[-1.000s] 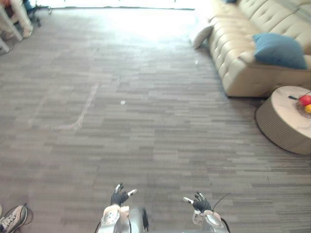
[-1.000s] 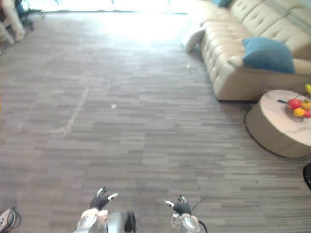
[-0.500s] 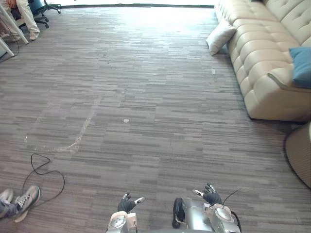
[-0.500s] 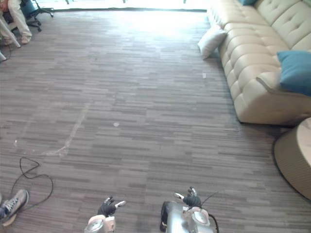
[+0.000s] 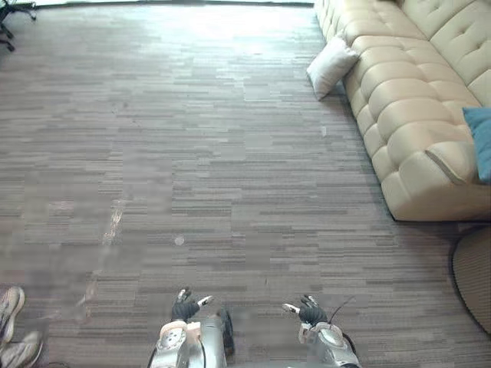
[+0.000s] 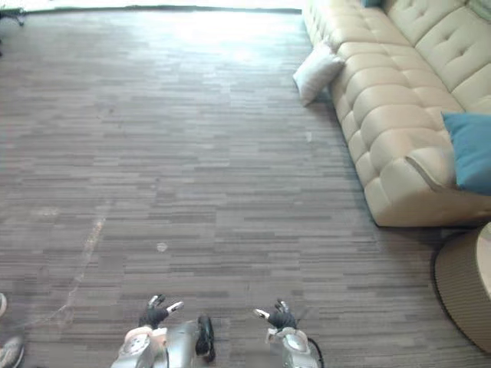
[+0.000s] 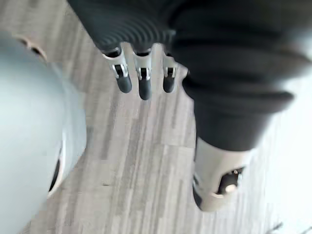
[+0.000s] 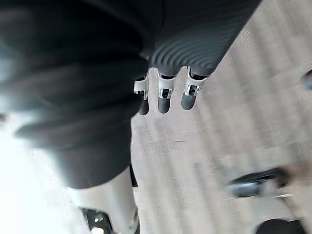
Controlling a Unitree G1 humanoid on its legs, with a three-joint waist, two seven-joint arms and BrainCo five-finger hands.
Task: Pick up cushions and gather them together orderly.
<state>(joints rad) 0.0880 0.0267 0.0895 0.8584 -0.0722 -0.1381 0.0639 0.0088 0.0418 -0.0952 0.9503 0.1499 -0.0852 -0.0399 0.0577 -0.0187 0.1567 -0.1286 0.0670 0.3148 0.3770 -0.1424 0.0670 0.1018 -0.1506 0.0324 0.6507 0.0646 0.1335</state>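
Across the whole scene we see a grey-brown striped floor point(image 5: 230, 153). Along the far right runs a long beige tufted sofa point(image 5: 406, 115), stretching from near to far. At the near right edge we make out part of a round ribbed table point(image 6: 464, 295), close to the sofa's near end. A blue cushion point(image 6: 469, 149) sits on the sofa seat at the right edge, beside the near armrest. A cream cushion point(image 5: 331, 67) stands on the floor farther off, leaning against the sofa's front. At the near left edge a person's shoes point(image 5: 11, 337) rest on the floor. We see the left hand point(image 5: 185, 309) and right hand point(image 5: 311, 313) low at the near middle, well apart from both cushions. The left fingers point(image 7: 143, 83) hang straight and relaxed, grasping nothing, and the right fingers point(image 8: 164, 97) are equally loose and empty. A small pale speck point(image 5: 179, 241) lies on the floor left of centre.
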